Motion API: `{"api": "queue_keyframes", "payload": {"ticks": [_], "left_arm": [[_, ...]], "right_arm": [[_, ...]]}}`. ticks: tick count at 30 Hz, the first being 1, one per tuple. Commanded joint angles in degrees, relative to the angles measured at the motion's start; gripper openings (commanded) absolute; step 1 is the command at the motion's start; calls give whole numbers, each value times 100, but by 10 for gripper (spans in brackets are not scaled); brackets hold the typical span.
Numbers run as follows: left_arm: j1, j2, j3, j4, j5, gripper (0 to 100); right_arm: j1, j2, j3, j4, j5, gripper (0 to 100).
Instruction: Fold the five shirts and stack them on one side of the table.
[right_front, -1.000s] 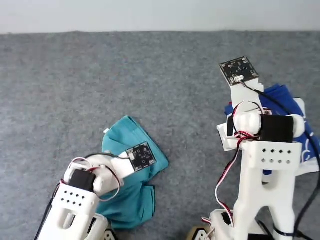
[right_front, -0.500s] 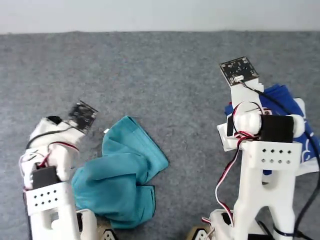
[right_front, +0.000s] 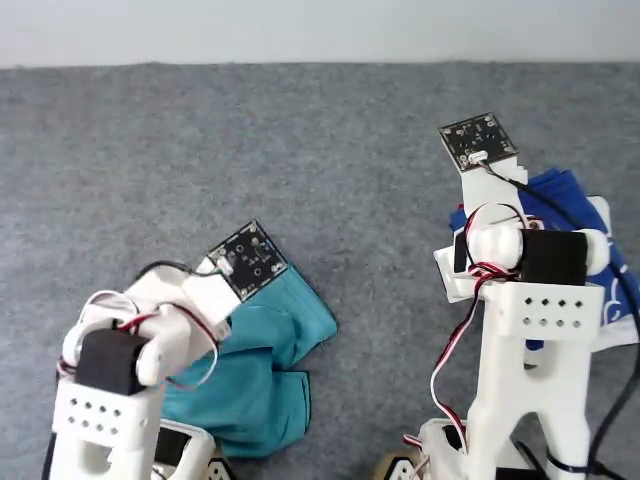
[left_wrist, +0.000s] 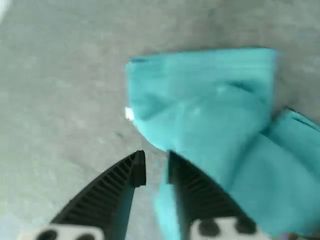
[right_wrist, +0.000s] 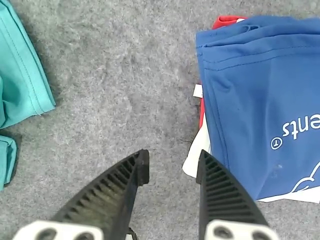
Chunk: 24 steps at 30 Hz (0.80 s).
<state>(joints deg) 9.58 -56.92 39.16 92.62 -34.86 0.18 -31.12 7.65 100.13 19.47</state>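
A crumpled teal shirt (right_front: 290, 330) lies at the near left of the grey table (right_front: 330, 150). My left arm (right_front: 190, 310) hangs over its far-left edge. In the left wrist view my left gripper (left_wrist: 156, 167) hovers at the edge of the teal shirt (left_wrist: 210, 115), open by a narrow gap and holding nothing. A folded blue shirt (right_front: 570, 200) tops a stack at the right. My right gripper (right_wrist: 171, 167) stands open over bare table between the teal shirt (right_wrist: 20, 75) and the blue shirt (right_wrist: 265, 100). Red (right_wrist: 222, 22) and white (right_wrist: 192, 162) shirts peek out beneath the blue one.
The grey felt surface runs wide and bare across the far half, up to a pale wall (right_front: 320, 30). The right arm's tall white body (right_front: 530, 330) stands in front of the stack and hides part of it.
My left arm swung out to the left of the teal shirt, then came back over its far-left edge. The right arm and the stack have stayed put.
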Motion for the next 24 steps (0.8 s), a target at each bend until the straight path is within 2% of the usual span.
{"api": "queue_keyframes", "payload": {"ticks": [1, 6, 11, 14, 18, 21, 24], "left_arm": [[149, -44, -497, 730, 264, 177], [149, -44, 136, 730, 246, 181], [97, -79, 1244, 158, 246, 180], [-211, -79, 1851, -607, 237, 171], [-985, -44, 2536, -2092, 149, 126], [-1442, -44, 3011, -3015, -519, 106], [-1723, -44, 3248, -3516, -1125, 57]], "right_arm": [[-4, -84, 9, -31, 70, 169], [-4, -84, 9, -31, 70, 169], [-4, -92, 9, -31, 70, 169], [-4, -92, 9, -31, 70, 169], [-4, -92, 9, -31, 70, 169], [-4, -110, 9, -31, 70, 169], [-4, -119, 9, -31, 70, 169]]}}
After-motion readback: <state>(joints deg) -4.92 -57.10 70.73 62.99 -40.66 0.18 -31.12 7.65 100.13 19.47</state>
